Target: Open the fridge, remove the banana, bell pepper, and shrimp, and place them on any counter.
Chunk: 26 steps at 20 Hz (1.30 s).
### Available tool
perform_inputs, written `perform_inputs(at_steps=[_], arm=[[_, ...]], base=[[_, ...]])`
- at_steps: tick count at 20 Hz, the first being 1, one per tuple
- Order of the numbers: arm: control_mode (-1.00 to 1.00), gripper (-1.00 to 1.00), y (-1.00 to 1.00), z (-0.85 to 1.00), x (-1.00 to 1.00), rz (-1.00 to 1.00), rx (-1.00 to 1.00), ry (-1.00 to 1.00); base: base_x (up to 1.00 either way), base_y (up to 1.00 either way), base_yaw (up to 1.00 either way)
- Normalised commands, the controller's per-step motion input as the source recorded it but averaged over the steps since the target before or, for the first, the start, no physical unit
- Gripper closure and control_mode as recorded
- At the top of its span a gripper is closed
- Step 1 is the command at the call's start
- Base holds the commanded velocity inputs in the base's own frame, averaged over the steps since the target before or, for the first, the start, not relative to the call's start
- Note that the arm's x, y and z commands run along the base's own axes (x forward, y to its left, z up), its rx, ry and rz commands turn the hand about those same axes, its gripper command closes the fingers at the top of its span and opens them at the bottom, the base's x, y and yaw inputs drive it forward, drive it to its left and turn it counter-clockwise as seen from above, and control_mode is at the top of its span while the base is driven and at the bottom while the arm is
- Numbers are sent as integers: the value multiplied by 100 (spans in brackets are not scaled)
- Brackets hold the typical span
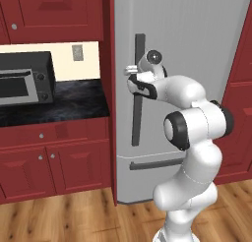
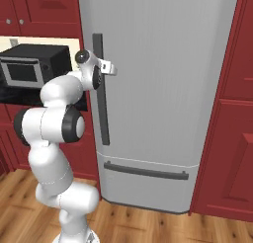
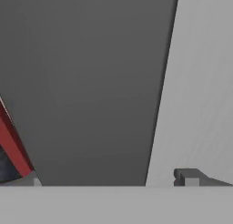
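The fridge point(image 1: 197, 29) point(image 2: 163, 64) stands shut, a tall light-grey door with a long dark vertical handle point(image 1: 140, 44) point(image 2: 101, 113) and a lower drawer point(image 2: 148, 182). My gripper point(image 1: 131, 75) point(image 2: 110, 68) point(image 3: 107, 178) is open at the upper part of that handle. In the hand view the dark handle point(image 3: 91, 82) lies between the two fingertips point(image 3: 182, 176), against the grey door point(image 3: 205, 82). The banana, bell pepper and shrimp are hidden behind the closed door. The black counter point(image 1: 74, 101) runs to the left of the fridge.
A black microwave point(image 1: 24, 78) point(image 2: 34, 64) sits on the counter to the left. Red cabinets point(image 1: 54, 162) point(image 2: 232, 138) flank the fridge on both sides and hang above the counter. Wooden floor point(image 1: 59, 216) lies in front.
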Motion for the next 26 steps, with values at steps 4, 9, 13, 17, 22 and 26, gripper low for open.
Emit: perform_inputs(at_steps=[4,9,13,17,22,26], arm=[[-100,100,6,-11,42,-6,0,6],[-100,100,0,0,0,0,0,0],[-100,100,0,0,-15,0,0,2],[-100,100,-3,0,-77,11,9,0],[-100,100,-20,3,-82,17,8,0],[-100,100,-74,1,-100,10,0,0]], base=[[0,0,0],[0,0,0],[0,0,0],[0,0,0],[0,0,0],[0,0,0]])
